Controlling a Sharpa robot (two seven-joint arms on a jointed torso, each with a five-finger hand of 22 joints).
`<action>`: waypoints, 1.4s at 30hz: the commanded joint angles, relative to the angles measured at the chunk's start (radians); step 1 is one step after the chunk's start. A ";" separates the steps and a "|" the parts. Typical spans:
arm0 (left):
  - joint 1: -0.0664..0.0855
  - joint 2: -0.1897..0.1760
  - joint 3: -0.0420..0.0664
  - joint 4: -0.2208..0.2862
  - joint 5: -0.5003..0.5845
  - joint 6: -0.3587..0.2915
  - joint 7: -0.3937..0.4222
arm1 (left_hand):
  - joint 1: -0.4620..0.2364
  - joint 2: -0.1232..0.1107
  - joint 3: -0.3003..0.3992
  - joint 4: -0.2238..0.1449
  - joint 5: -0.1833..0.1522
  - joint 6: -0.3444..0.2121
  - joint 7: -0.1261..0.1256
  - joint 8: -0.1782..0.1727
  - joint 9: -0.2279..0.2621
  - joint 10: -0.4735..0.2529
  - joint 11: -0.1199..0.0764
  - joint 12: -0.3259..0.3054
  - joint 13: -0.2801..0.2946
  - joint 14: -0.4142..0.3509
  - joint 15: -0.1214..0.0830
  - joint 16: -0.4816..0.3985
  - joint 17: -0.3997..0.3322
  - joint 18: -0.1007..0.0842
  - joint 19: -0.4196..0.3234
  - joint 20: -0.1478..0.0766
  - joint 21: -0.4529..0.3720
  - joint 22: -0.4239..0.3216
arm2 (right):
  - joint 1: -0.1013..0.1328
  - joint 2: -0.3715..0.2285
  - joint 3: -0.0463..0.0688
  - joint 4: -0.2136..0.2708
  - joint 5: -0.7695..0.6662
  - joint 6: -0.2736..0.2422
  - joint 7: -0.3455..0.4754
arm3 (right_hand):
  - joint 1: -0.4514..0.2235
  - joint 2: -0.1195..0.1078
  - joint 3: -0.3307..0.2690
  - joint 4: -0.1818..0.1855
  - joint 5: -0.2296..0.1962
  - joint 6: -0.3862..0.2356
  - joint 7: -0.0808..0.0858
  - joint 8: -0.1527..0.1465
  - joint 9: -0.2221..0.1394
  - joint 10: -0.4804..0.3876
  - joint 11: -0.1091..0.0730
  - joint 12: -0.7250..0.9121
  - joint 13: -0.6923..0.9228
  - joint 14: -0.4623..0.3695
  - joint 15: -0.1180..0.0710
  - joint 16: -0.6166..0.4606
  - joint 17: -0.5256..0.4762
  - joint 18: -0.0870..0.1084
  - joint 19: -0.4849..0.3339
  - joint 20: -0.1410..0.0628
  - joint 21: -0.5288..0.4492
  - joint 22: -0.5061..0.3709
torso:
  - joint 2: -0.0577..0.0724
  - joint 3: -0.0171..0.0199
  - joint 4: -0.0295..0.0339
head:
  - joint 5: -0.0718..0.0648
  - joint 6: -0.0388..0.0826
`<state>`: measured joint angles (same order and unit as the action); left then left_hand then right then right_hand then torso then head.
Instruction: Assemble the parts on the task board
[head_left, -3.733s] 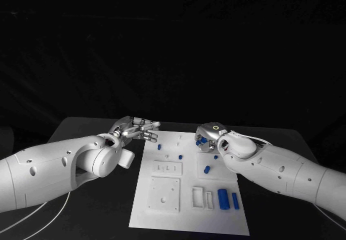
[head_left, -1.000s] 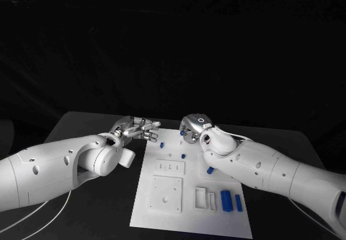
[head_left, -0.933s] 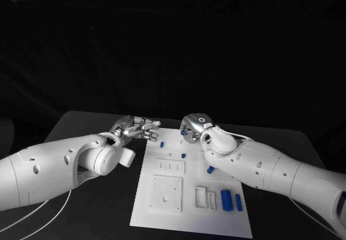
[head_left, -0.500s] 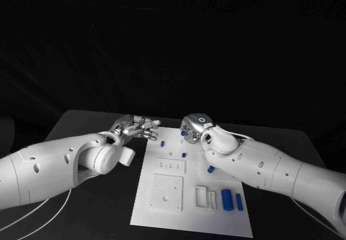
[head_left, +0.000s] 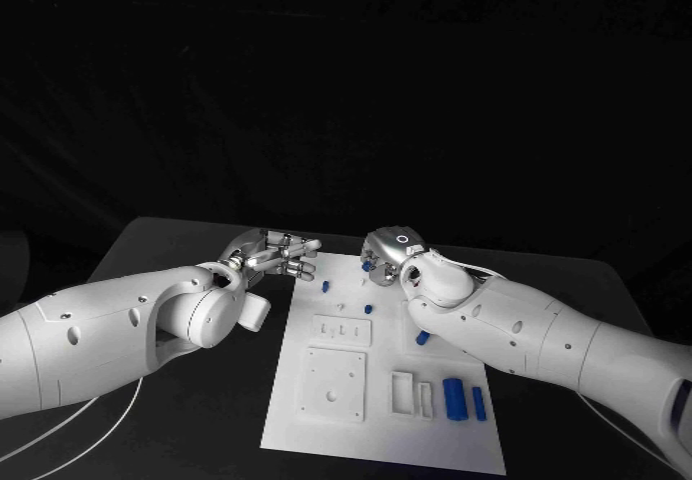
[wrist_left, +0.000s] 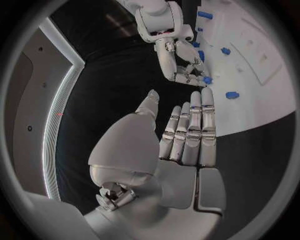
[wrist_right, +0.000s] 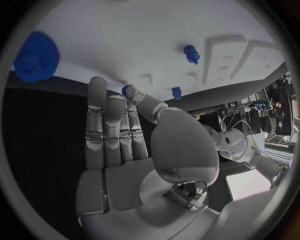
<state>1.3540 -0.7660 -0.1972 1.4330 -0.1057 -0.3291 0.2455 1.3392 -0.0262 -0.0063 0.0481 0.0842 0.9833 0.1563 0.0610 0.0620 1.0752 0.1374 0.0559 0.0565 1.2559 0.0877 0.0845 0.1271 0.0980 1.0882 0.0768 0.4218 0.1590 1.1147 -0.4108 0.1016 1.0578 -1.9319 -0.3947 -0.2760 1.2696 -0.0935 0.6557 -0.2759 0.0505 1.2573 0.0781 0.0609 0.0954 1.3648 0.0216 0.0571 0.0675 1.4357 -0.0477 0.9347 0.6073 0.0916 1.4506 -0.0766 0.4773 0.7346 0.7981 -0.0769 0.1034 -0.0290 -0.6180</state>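
A black matte table (head_left: 173, 250) holds a flat white board (head_left: 382, 420). The silver left hand (head_left: 274, 255) hovers at the board's far left corner, fingers straight and close together, holding nothing. The right hand (head_left: 387, 262) reaches over the far edge, thumb and fingertip pinching a small blue part (wrist_right: 127, 90). A blue gear (wrist_right: 36, 56) and blue pegs (head_left: 470, 400) sit on the board.

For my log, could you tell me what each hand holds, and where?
The right hand pinches a small blue part between thumb and fingertip; which end cannot be told. The left hand holds nothing.
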 joint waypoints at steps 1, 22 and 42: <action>0.001 0.004 0.001 0.001 -0.004 0.014 0.005 | 0.002 -0.009 0.008 0.000 0.001 -0.005 -0.001 0.001 0.001 -0.006 -0.001 0.003 0.002 -0.005 0.005 0.005 0.001 0.016 -0.007 0.000 0.006 -0.001 | -0.002 0.009 -0.003 -0.011 0.002 0.020 0.011 | -0.012 0.000 0.005 0.004 0.002 -0.011 0.007 0.002 -0.002 -0.013 0.007 0.002 -0.002 -0.001 -0.005 -0.008 -0.001 0.015 0.003 -0.003 -0.008 0.002 | 0.000 -0.0017 0.0015 | 0.000 -0.001; 0.001 -0.002 0.001 -0.013 -0.012 -0.001 0.019 | 0.006 -0.003 0.011 0.001 0.002 0.005 -0.004 0.002 0.002 0.064 -0.015 0.003 0.002 -0.010 0.003 -0.001 -0.001 0.015 -0.010 -0.001 0.003 -0.009 | -0.001 -0.109 0.028 0.116 0.090 0.001 0.019 | 0.078 -0.096 -0.263 0.131 -0.003 -0.242 0.008 0.010 -0.030 -0.293 0.078 0.009 -0.007 -0.023 0.047 -0.036 -0.023 0.057 0.038 0.053 -0.122 -0.071 | -0.009 0.0022 -0.0128 | 0.021 0.008; 0.001 -0.018 0.001 -0.033 -0.014 -0.003 0.050 | 0.010 0.012 -0.013 -0.020 0.006 0.002 -0.004 0.002 0.002 0.037 -0.015 0.003 0.002 0.008 -0.003 0.000 -0.001 0.013 0.002 -0.008 0.010 -0.010 | -0.020 -0.264 0.129 0.131 0.367 0.123 0.106 | -0.002 -0.052 -0.441 0.120 0.065 -0.191 0.020 0.004 0.007 -0.194 -0.025 0.889 0.924 -0.006 -0.029 0.052 0.099 -0.011 0.056 -0.024 -0.048 -0.005 | -0.010 0.0261 -0.0399 | 0.027 0.019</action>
<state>1.3541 -0.7862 -0.1971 1.3998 -0.1170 -0.3377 0.2755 1.3488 -0.0222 -0.0179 0.0320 0.0880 0.9860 0.1517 0.0610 0.0628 1.1179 0.1231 0.0559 0.0578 1.2579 0.0857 0.0844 0.1252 0.0927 1.0848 0.0728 0.4257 0.1476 1.0963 -0.6791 0.2300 1.1955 -1.6166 -0.3375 -0.2087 1.2778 -0.1429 0.2264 -0.1618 0.1096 1.0753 0.0993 0.0688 0.0968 1.1474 -0.0069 0.8812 0.9224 1.4243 -0.0821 0.9724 0.6916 0.0767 1.4669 -0.1044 0.4151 0.7195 0.7866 -0.0534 0.0633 -0.0015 -0.5978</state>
